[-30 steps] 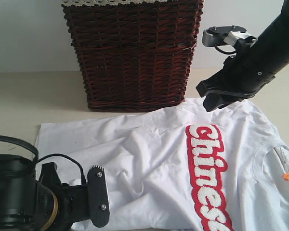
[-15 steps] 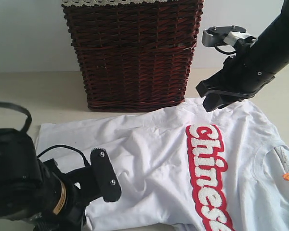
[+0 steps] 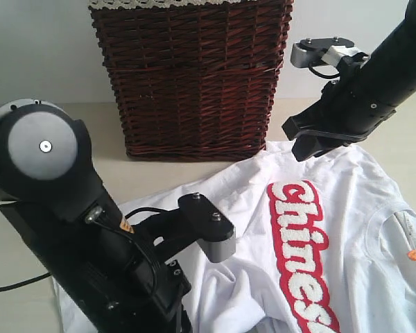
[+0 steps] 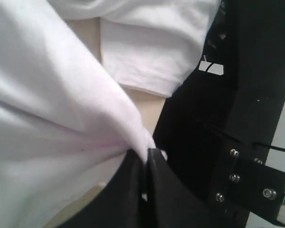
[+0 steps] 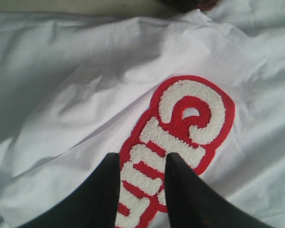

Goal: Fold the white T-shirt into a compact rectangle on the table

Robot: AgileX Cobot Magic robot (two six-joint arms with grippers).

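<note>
The white T-shirt (image 3: 246, 184) lies crumpled on the table (image 3: 48, 135), its red-outlined lettering (image 3: 299, 239) facing up and an orange tag (image 3: 412, 254) at the collar. My left gripper (image 4: 146, 156) is shut on a pinch of the shirt's fabric (image 4: 61, 109), which drapes away from the jaws. The left arm (image 3: 111, 257) towers over the shirt's left part and hides it. My right gripper (image 3: 317, 143) hovers open over the shirt's far edge; in the right wrist view it (image 5: 141, 164) straddles the lettering (image 5: 180, 128) with nothing held.
A dark wicker basket (image 3: 194, 76) with a lace-trimmed liner stands at the back, close to the shirt's far edge. Bare table shows at the left of the basket and at the far right (image 3: 409, 132).
The left gripper has closed on the shirt's fabric. Its arm has risen and swung up over the left side, drawing the shirt's left part up and inward. The right arm has not moved.
</note>
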